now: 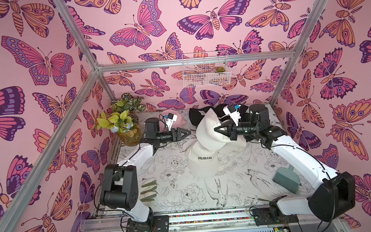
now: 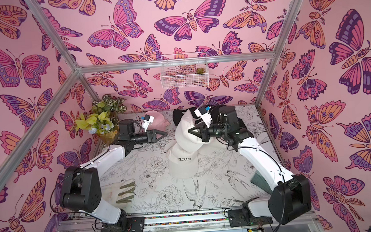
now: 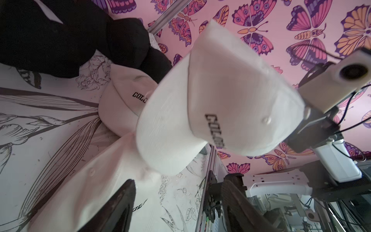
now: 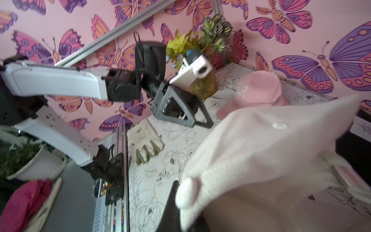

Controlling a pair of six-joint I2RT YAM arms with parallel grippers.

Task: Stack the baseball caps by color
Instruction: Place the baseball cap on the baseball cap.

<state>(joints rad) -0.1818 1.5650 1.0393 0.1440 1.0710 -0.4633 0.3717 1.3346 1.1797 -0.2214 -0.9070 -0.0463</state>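
The cream stack looks to be the step in hand. The right gripper [image 1: 216, 129] has its jaws pressed together on the crown of the held cream cap [image 1: 204, 128], near its top button, and holds it clear of the table [image 1: 163, 195]. Below it lie the lettered cream cap [image 1: 202, 161] and a third cream cap [image 3: 124, 96]. The black caps [image 1: 196, 117] and a pink cap [image 4: 259, 90] sit at the back. The next move probably calls for carrying the held cap over the lettered one, matching crown to crown and brim to brim, lowering it and only then letting go. Both arms reach inward with their wrists level. The left gripper [image 4: 202, 124] points at the cap from just beside it, jaws spread and empty
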